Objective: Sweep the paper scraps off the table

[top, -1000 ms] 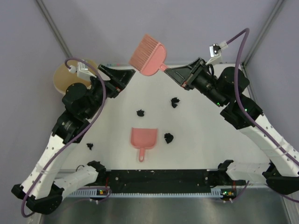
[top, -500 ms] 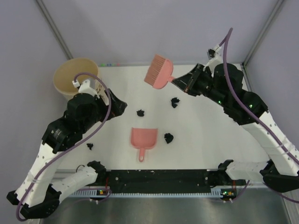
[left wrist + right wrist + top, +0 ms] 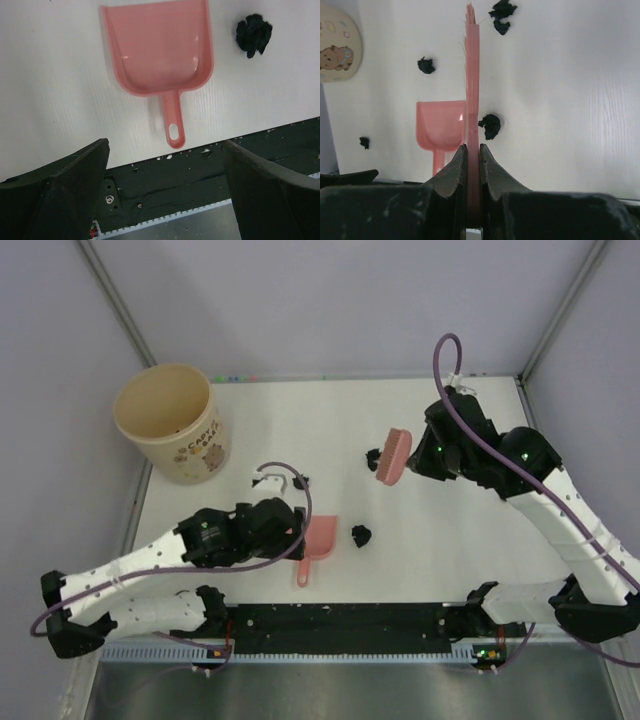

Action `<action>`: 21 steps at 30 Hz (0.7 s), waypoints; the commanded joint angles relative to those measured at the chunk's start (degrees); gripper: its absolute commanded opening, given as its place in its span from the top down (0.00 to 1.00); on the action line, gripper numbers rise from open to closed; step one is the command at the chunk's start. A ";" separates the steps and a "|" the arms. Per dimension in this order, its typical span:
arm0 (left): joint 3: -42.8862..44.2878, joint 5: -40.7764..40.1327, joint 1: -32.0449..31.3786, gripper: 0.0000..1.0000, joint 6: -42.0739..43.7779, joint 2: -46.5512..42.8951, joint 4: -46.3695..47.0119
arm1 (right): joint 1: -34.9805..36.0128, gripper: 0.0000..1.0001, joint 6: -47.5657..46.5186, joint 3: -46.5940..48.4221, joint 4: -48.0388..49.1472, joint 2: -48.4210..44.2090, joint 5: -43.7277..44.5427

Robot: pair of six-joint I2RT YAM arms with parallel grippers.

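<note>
The right jaws clamp the pink brush (image 3: 472, 75) edge-on above the worktop (image 3: 450, 560). The left jaws gape wide just short of the handle of the dustpan (image 3: 160, 50). The paper scraps (image 3: 490, 125) lie apart from both: one just right of the dustpan, two beyond it, one to its left.

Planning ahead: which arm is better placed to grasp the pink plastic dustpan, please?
Left: the left hand hangs open by the pink plastic dustpan; the right hand is shut on the pink brush.
</note>
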 commanded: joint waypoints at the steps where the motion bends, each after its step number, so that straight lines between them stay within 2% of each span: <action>1: -4.30 -5.24 -6.10 0.01 -6.29 3.21 2.67 | -0.51 1.00 1.67 0.15 -6.63 -0.99 3.93; 5: -8.00 -4.63 -7.51 0.03 -6.91 6.02 8.73 | -0.51 1.00 2.46 -3.71 -7.25 -2.14 2.62; 10: -9.23 -6.12 -9.53 0.05 -7.96 11.12 11.37 | -0.51 1.00 2.90 -8.37 -6.29 -3.98 1.39; 14: -11.95 -7.18 -9.71 0.12 -8.48 13.76 13.84 | -0.51 1.00 2.82 -8.91 -6.29 -4.34 1.21; 21: -19.95 -8.93 -12.87 0.20 -11.04 12.53 20.78 | -0.51 1.00 2.90 -10.93 -5.41 -4.95 -0.38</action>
